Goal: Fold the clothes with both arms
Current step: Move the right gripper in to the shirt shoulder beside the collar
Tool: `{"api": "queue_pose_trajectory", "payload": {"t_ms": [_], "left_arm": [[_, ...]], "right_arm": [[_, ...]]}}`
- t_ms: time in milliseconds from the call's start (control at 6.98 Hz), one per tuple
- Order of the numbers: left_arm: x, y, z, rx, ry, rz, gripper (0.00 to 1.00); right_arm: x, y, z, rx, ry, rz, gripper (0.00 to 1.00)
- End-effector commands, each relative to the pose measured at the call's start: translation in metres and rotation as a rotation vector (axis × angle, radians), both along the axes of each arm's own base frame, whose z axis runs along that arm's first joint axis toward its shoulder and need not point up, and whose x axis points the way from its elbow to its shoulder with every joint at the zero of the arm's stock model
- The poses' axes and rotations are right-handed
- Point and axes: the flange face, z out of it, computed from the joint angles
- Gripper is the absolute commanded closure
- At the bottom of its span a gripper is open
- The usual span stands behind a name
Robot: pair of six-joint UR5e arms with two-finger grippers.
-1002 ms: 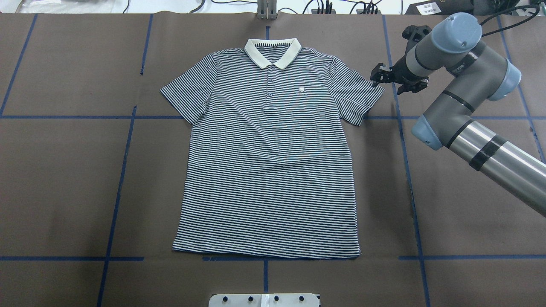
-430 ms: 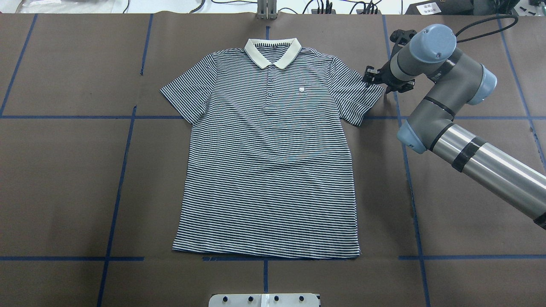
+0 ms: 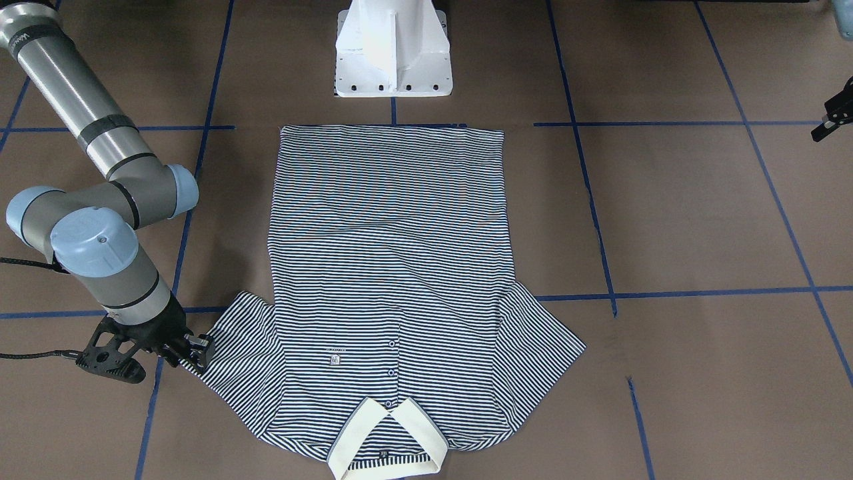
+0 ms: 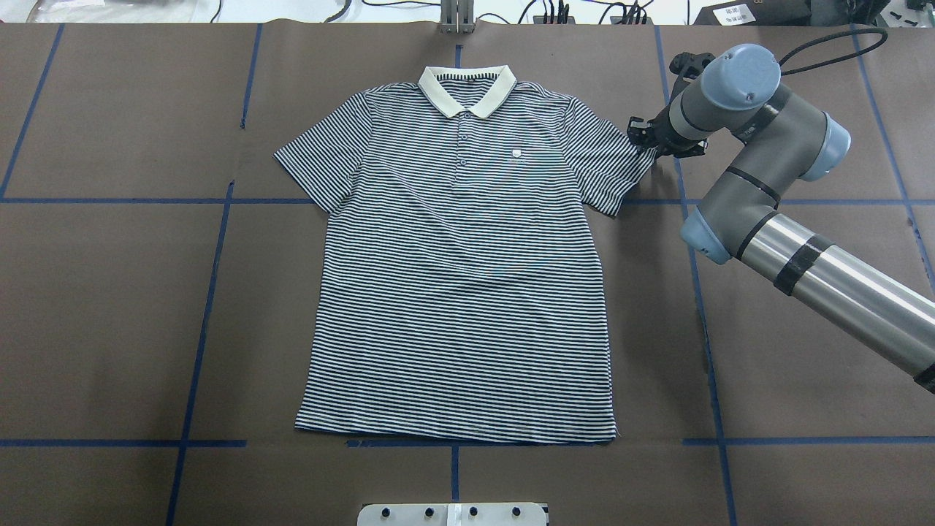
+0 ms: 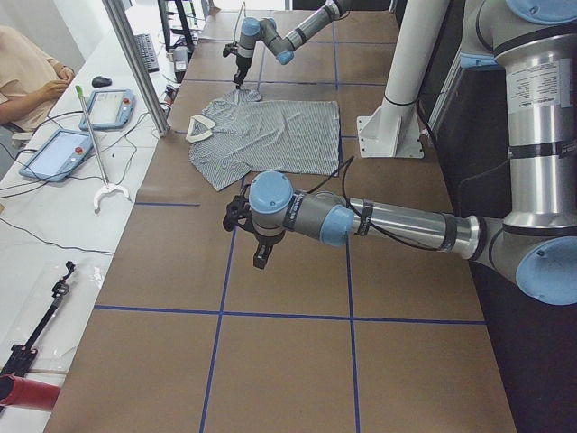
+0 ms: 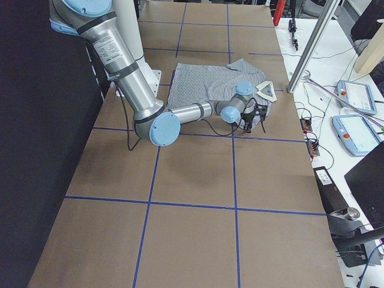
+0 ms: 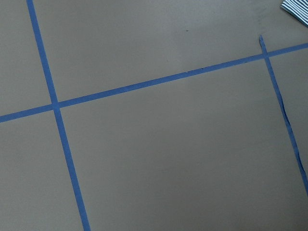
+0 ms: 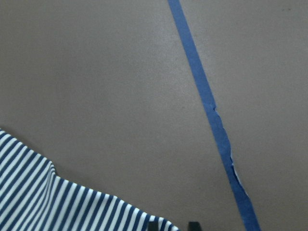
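Note:
The striped polo shirt lies flat and face up on the brown table, with its cream collar at the far side. It also shows in the front-facing view. My right gripper is low at the outer edge of the shirt's right-hand sleeve. In the right wrist view its two fingertips stand slightly apart, with the sleeve's hem reaching between them. My left gripper hangs over bare table far off the shirt. I cannot tell whether it is open or shut.
Blue tape lines grid the brown table cover. The white pedestal base stands at the shirt's hem side. A metal post and tablets stand on the operators' side, where a person sits.
My right arm has swung in toward the shirt, and its gripper has come down to the sleeve's outer edge. The shirt has not moved.

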Motion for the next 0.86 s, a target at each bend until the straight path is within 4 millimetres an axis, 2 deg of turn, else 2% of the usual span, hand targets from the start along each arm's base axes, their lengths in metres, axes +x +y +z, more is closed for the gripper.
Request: {"api": "queue_pose_trajectory", "payload": {"t_ms": [0,143,286,430,573,716], "left_arm": [[0.000,0.000,-0.002,0.008,0.001,0.000,0.00],[0.001,0.000,-0.003,0.009,0.001,0.002,0.00],[0.001,0.000,-0.004,0.011,0.003,0.002,0.00],[0.000,0.000,-0.005,0.012,0.003,0.001,0.00],[0.000,0.000,-0.004,0.012,0.001,0.001,0.00],[0.001,0.000,-0.004,0.012,0.001,0.002,0.00]], "right_arm": [[0.001,0.001,-0.011,0.016,-0.016,0.001,1.00],[0.001,0.003,-0.037,0.040,-0.047,0.002,1.00],[-0.023,0.017,-0.058,0.025,-0.091,0.011,1.00],[-0.065,0.024,-0.096,-0.007,-0.134,0.054,1.00],[-0.094,0.010,-0.129,-0.016,-0.145,0.113,1.00],[-0.111,-0.005,-0.153,-0.026,-0.152,0.130,1.00]]}}
